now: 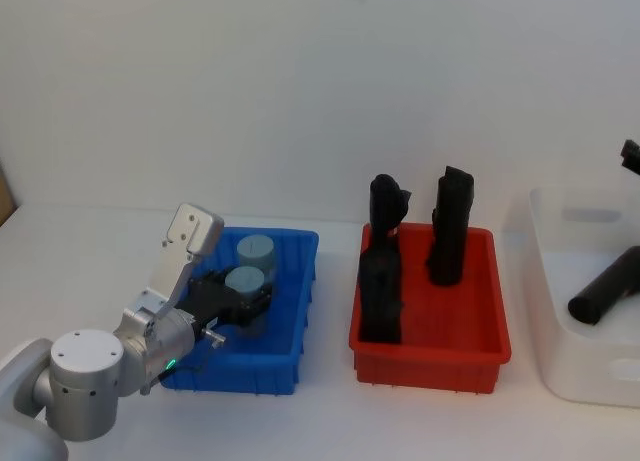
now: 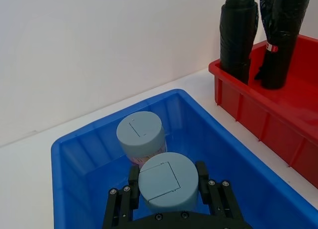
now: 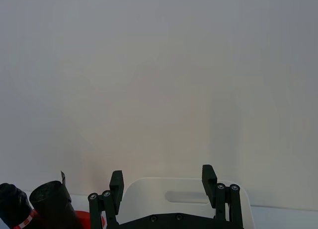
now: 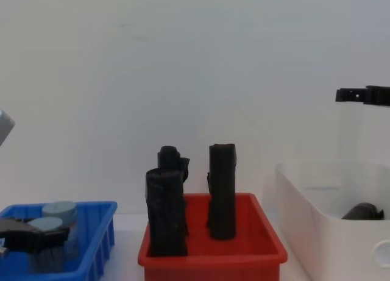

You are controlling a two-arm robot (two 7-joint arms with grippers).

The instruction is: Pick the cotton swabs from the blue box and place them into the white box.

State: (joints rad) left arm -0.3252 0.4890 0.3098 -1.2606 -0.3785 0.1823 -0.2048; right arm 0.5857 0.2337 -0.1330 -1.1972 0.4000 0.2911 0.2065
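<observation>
Left hand (image 1: 238,303) reaches into the blue box (image 1: 285,366) from its near left corner, its fingers pressed against the gripped tub (image 1: 243,281) of cotton swabs. The second tub (image 1: 255,249) stands just behind, toward the blue box's far wall. A red bin (image 1: 430,353) of black rolls (image 1: 447,226) sits just right of the blue box. The white box (image 1: 560,321) is beyond that, well apart from the blue box.

From the left wrist, the fingers (image 2: 201,175) sit flush on opposite sides of the gripped tub (image 2: 166,182), just under its grey-blue lid. The second tub (image 2: 140,134) is touching it or nearly so. I cannot tell whether the gripped tub is off the floor of the blue box (image 2: 213,139).

From the right wrist, the right hand (image 3: 164,182) is spread and empty above the white box (image 3: 189,191).

From the chest, the left hand (image 4: 27,237) and both lids, the gripped tub (image 4: 44,225) and the second tub (image 4: 60,209), sit at the rim of the blue box (image 4: 91,238). The white box (image 4: 317,232) is far to its right.

The tub is probably light and stiff, with a smooth round wall that could slip or twist. The best hold is across the body below the lid, not on the lid, which might pop off. The lift should go straight up so it does not nudge its neighbour.
</observation>
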